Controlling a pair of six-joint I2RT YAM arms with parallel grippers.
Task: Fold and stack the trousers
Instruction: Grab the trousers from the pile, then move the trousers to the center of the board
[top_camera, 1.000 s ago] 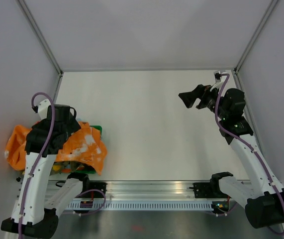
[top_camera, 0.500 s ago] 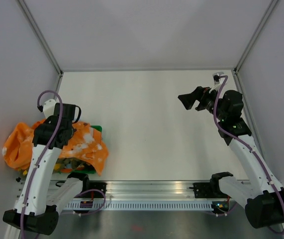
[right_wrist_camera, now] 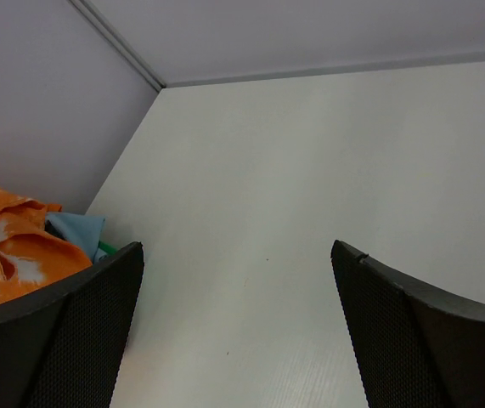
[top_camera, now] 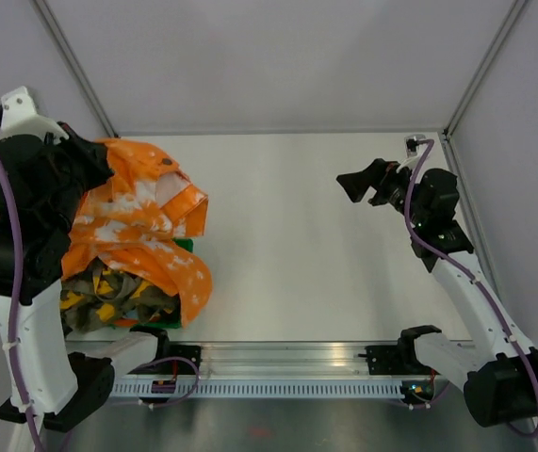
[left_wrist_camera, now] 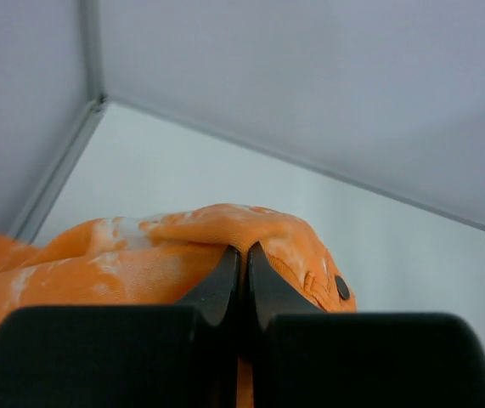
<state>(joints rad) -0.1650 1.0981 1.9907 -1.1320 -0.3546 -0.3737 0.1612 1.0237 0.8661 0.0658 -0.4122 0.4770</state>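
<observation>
At the worktop's (top_camera: 287, 235) left edge, the left end effector (left_wrist_camera: 242, 255) is clamped shut on a fold of the trousers (top_camera: 137, 212). Its two black fingertips press together with orange, white-splotched cloth pinched between them. A small dark button (left_wrist_camera: 341, 287) shows on the cloth. From that grip the trousers hang above the worktop's left side, draping over a camouflage garment (top_camera: 118, 294) and a green container rim (top_camera: 186, 244). A light blue cloth (right_wrist_camera: 76, 231) peeks out at the same left edge. Over the worktop's far right corner, the right end effector (top_camera: 355, 184) hovers with its jaws spread wide, holding nothing.
</observation>
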